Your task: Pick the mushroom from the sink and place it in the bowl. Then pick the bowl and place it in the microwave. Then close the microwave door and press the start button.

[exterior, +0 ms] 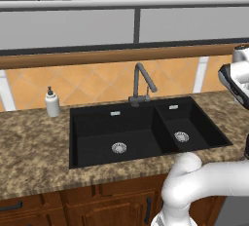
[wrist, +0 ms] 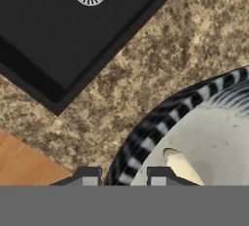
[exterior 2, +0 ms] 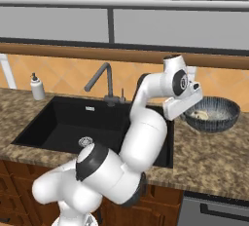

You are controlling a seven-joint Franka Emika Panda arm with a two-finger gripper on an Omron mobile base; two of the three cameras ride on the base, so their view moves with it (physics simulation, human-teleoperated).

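**Gripper straddles the bowl's rim**

The gripper (wrist: 124, 177) straddles the near rim of the bowl (exterior 2: 214, 113), one finger outside, one inside. The mushroom (wrist: 182, 166) lies in the bowl just beside the inner finger. The sink (wrist: 58, 49) lies ahead on the tabletop (wrist: 194, 40).

**White arm, dark joints**

The arm (exterior 2: 146, 137) is made of glossy white, rounded shells, bulging at the elbow and the shoulder. Dark grey round caps mark the joints, one large near the base, one smaller at the wrist. The hand is a flat white block. Its jaws end in small dark tips with pale grey pads.
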